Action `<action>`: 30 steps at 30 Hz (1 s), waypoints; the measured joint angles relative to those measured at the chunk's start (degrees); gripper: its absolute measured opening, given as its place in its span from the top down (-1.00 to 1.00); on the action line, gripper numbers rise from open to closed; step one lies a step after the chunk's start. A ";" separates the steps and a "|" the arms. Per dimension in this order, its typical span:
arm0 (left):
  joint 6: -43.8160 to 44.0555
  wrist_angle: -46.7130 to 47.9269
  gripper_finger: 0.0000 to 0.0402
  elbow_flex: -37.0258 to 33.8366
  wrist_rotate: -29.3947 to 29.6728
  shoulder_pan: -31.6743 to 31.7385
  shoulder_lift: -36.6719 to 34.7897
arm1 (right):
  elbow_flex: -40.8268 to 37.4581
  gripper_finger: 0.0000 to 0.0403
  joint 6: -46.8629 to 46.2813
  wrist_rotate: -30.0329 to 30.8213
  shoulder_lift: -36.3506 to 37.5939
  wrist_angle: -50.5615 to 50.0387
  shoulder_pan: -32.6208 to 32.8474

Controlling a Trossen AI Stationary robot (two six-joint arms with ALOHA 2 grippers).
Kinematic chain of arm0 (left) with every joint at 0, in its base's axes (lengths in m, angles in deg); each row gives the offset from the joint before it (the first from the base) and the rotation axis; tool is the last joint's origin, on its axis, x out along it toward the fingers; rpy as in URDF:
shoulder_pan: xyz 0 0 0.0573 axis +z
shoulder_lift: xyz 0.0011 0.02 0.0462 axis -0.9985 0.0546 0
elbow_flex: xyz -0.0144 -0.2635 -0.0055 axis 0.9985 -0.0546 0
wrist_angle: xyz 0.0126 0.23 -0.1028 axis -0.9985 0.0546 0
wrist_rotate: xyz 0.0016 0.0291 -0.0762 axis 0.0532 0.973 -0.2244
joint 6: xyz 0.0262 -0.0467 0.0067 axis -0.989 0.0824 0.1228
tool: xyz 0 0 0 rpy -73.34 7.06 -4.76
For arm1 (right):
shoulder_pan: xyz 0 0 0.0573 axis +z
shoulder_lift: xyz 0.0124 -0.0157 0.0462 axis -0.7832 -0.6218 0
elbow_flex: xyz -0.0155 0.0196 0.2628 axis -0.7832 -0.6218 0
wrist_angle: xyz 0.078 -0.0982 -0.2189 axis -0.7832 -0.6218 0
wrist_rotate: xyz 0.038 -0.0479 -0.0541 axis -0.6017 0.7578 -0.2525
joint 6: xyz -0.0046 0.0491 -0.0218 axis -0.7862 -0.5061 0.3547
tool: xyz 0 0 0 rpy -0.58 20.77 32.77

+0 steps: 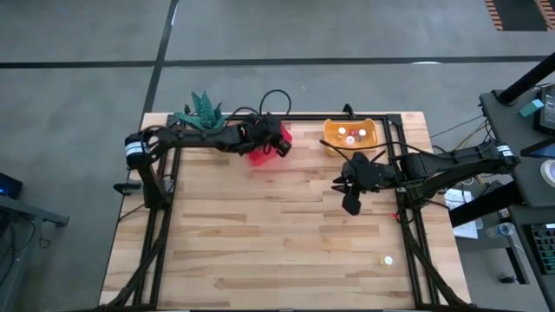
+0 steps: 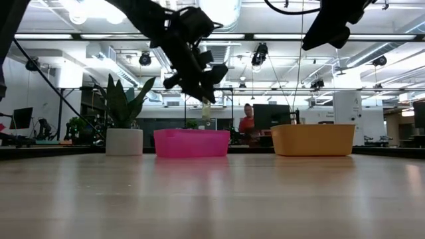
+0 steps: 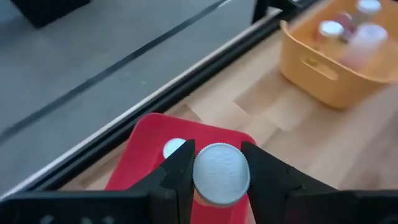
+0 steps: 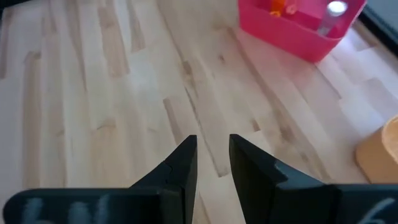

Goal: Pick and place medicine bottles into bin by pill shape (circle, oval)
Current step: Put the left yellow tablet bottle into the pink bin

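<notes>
My left gripper (image 1: 279, 144) is shut on a medicine bottle with a white cap (image 3: 221, 174), held above the pink bin (image 2: 191, 143). In the low view the bottle (image 2: 206, 110) hangs over the bin's rim. Another white-capped bottle (image 3: 174, 148) lies inside that bin. The orange bin (image 1: 351, 134) holds several bottles. One bottle (image 1: 388, 259) stands alone on the table near the front right. My right gripper (image 1: 351, 198) hovers above the table near the orange bin, empty; in its wrist view the fingers (image 4: 212, 163) stand a narrow gap apart. My left gripper pinches the bottle between its two fingers (image 3: 180, 171), which sit on opposite sides at or just below the white cap (image 3: 221, 158). The fingers point down at a slant. The bottle hangs upright, cap up, lifted clear over the pink bin.
A white plant pot (image 2: 124, 141) with a green plant (image 1: 201, 111) stands at the far left, beside the pink bin. The two bins sit along the table's far edge. Bare wood (image 1: 260, 234) fills the table's middle and near side. A person (image 2: 247, 123) shows far behind the table.
</notes>
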 joint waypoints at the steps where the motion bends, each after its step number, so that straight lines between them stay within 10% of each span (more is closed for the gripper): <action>1: 1.11 -0.95 0.51 -0.65 -0.09 0.52 0.05 | 0.00 0.58 0.00 0.58 0.00 0.12 0.00; 30: 11.68 -19.79 0.51 -17.58 3.56 3.26 0.92 | 0.02 0.58 -2.00 1.57 0.00 0.59 -3.82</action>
